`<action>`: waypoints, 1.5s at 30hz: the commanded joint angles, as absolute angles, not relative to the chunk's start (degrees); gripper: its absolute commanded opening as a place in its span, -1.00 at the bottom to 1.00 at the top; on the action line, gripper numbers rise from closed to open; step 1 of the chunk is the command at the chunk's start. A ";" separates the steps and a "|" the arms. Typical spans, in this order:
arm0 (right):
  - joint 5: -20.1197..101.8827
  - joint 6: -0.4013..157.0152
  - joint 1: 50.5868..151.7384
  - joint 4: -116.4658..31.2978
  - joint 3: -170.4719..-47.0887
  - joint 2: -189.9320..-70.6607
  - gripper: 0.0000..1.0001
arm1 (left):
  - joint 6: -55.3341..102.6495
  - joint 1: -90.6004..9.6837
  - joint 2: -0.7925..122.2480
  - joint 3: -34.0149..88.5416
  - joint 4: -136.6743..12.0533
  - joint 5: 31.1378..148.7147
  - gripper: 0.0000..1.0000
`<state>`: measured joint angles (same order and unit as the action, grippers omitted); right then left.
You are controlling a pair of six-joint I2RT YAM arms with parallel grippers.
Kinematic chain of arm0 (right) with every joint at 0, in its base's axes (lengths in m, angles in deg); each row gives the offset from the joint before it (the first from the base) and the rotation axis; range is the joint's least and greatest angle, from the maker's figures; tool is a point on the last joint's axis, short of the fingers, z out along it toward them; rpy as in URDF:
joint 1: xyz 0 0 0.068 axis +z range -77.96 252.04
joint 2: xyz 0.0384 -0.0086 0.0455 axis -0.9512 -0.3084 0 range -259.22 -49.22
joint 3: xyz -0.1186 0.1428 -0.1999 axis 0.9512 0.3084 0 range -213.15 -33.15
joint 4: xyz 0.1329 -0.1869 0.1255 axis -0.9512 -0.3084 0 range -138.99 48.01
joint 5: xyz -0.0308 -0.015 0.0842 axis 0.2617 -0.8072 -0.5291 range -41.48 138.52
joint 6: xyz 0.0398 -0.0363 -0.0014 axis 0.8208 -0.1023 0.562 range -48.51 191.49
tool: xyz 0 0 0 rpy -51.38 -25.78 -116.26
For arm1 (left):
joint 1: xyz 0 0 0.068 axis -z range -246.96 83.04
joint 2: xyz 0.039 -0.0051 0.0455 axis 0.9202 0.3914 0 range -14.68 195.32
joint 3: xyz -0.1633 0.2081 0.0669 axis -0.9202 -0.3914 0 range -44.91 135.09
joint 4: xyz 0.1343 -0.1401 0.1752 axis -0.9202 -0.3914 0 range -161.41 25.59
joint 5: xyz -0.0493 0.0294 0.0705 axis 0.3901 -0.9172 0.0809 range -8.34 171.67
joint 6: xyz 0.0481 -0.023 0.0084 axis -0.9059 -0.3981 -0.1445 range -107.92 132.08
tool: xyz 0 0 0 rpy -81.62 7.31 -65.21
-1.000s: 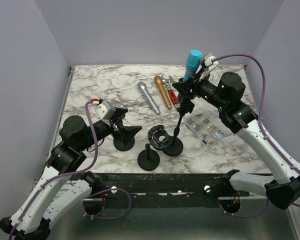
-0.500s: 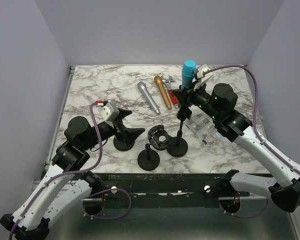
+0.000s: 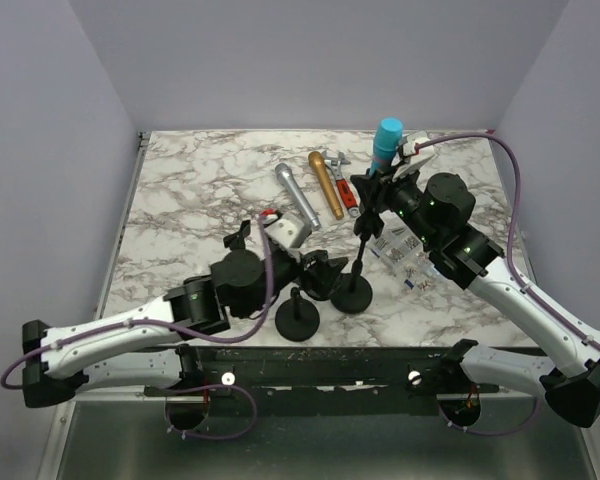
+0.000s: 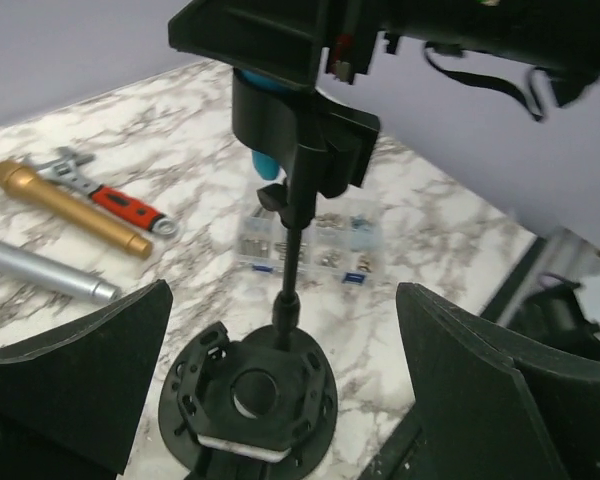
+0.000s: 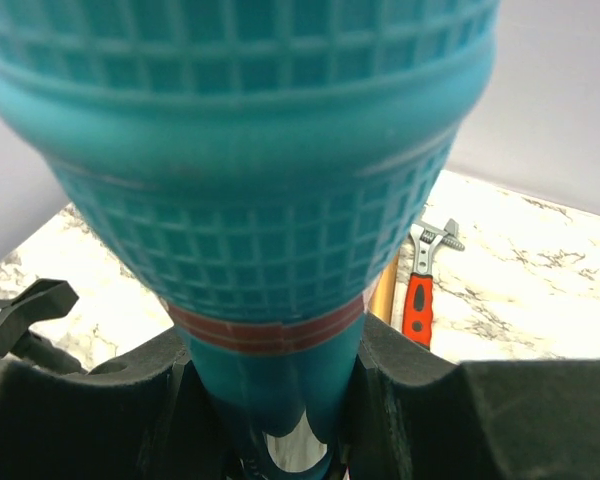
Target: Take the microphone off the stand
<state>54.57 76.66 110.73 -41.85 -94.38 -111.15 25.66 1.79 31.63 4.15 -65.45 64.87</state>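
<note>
The teal microphone (image 3: 386, 138) stands upright in the black clip at the top of the thin black stand (image 3: 361, 248). My right gripper (image 3: 388, 176) is shut on the microphone's handle just below the head. In the right wrist view the meshed teal head (image 5: 250, 180) fills the frame, and black fingers (image 5: 110, 400) press both sides of the handle. My left gripper (image 3: 320, 272) is open and high up near the stand. In the left wrist view the pole (image 4: 291, 250) and base (image 4: 250, 395) lie between its wide-apart fingers (image 4: 480, 400).
A silver microphone (image 3: 297, 196), a gold microphone (image 3: 326, 183) and a red-handled wrench (image 3: 346, 192) lie behind the stand. A clear box of small parts (image 3: 408, 250) sits to its right. A short black stand (image 3: 297, 318) is at the front, and a black ring mount (image 4: 245, 385) sits on top of it.
My left arm has swung right, bringing its open gripper closer to the stand. The right gripper, still shut on the microphone, has shifted only slightly.
</note>
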 commanded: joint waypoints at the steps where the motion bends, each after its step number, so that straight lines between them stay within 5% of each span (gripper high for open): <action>1: 59.19 81.60 111.54 -41.89 -96.16 -112.23 -0.99 | 27.33 6.65 44.97 12.36 -63.86 40.03 0.97; 14: 59.66 81.69 111.76 -42.78 -93.88 -110.12 -0.99 | 32.80 7.60 62.81 25.83 -61.95 34.97 0.97; 31: 60.02 81.75 111.76 -42.52 -93.01 -108.19 -0.99 | 30.88 9.77 63.11 23.87 -55.32 38.18 0.97; 45: 59.40 82.95 111.76 -42.86 -93.62 -107.93 -0.99 | 31.37 9.95 72.05 32.57 -60.61 29.40 0.97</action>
